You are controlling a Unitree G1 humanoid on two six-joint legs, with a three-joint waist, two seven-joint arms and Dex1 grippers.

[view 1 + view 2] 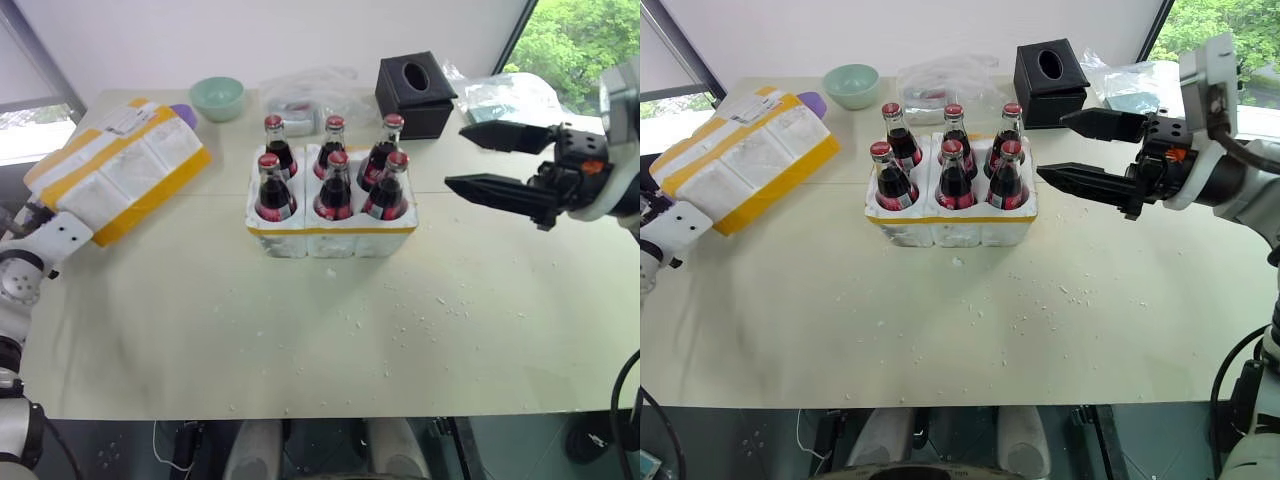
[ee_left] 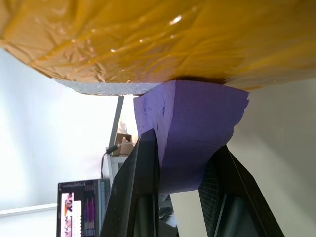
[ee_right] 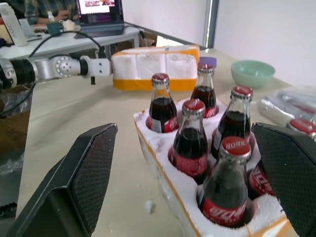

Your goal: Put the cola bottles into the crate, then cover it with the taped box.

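Left wrist view showed the left gripper (image 2: 180,187) pinching a purple block (image 2: 190,133) under the taped box (image 1: 120,165) at the desk (image 1: 300,330) edge, right gripper (image 1: 500,165) fingers spread beside the filled crate (image 1: 330,235); lifting should proceed level.

Cola bottles (image 1: 334,185): glossy glass. Crate (image 1: 332,235): white, grainy foam. Taped box (image 1: 118,168): foam under glossy, wrinkled yellow tape. Right gripper's (image 3: 185,192) finger pads (image 3: 91,168): matt black, finely textured. Table (image 1: 300,330): matt.
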